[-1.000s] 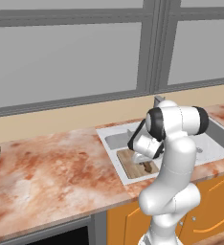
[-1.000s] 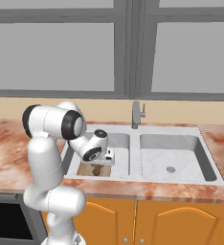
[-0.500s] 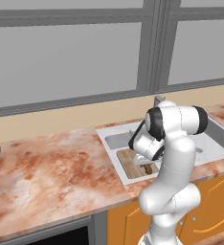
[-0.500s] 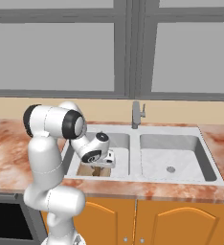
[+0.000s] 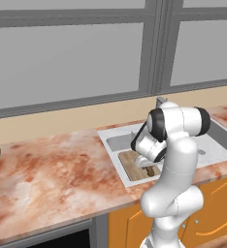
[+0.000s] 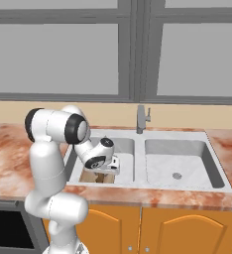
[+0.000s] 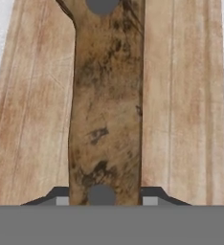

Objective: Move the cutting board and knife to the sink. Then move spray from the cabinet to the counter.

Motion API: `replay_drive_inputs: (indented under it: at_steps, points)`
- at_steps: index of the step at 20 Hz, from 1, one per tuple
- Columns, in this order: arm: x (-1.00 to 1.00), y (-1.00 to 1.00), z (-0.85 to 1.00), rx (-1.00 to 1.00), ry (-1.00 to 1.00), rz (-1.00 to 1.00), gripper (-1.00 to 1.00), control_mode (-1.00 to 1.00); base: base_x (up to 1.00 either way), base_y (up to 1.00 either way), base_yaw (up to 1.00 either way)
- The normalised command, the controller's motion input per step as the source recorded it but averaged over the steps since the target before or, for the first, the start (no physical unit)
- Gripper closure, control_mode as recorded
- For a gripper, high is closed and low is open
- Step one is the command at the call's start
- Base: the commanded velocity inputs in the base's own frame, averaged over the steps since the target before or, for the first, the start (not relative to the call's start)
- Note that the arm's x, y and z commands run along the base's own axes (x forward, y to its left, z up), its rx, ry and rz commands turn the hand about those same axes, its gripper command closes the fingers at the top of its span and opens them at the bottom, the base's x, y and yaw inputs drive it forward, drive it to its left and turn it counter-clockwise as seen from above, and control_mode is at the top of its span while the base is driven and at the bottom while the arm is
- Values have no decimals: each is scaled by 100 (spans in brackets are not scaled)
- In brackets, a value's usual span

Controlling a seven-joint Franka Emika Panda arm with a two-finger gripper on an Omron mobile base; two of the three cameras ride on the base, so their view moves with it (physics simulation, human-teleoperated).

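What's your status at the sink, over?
Gripper low in left sink basin, fingers straddling knife handle. Knife lies on cutting board, board in basin. Nothing in the way.

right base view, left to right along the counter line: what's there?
Counter → robot arm → cutting board in the sink's left basin → faucet → right basin → counter again.

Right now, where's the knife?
The knife is in the left basin of the sink, lying on the cutting board. In the hand view its wooden handle sits between the gripper fingertips.
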Motion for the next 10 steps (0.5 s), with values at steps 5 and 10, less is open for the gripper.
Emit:
replay_drive_inputs:
  at_steps: [5, 10]
  points:
    - [-17, 11, -40, 0, 8, 0, 100, -100, 0, 0, 0]
    - [-8, 14, -43, 0, 9, 0, 100, -100, 0, 0, 0]
